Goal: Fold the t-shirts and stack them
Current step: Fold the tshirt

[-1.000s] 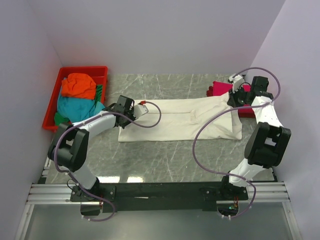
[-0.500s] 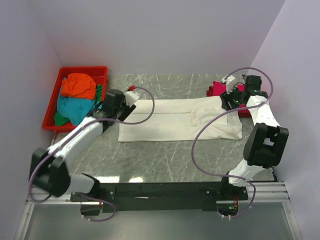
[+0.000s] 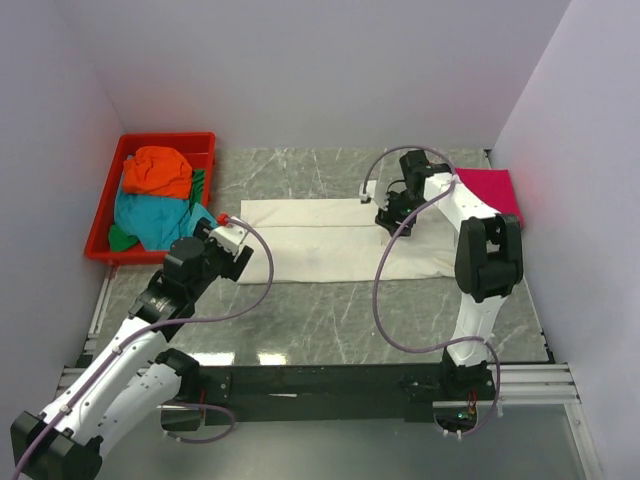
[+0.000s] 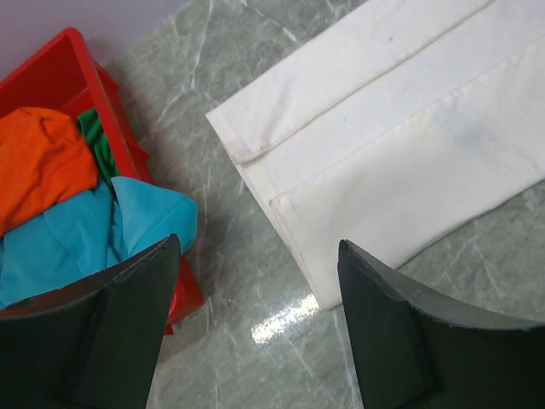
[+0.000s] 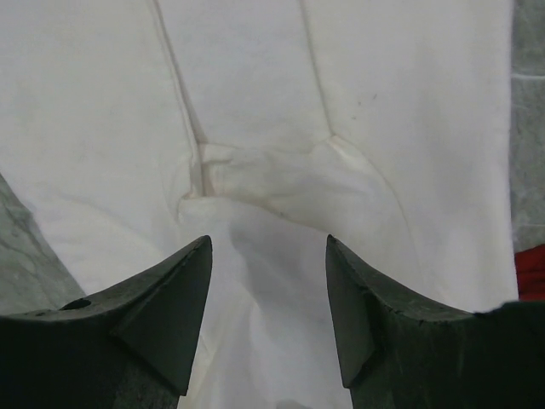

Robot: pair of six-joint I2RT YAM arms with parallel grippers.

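Top view: the cream-white t-shirt lies as a long folded strip mid-tabletop. The left tool sits by its left end and the right tool over its right part. The magenta-pink t-shirt lies flat at far right. The red tray at far left holds the orange t-shirt and the teal t-shirt.

Left wrist view: the left tool's fingers are spread and hold nothing.

Right wrist view: the right tool's fingers are spread above a wrinkled cream fold. Whether they touch it cannot be told.
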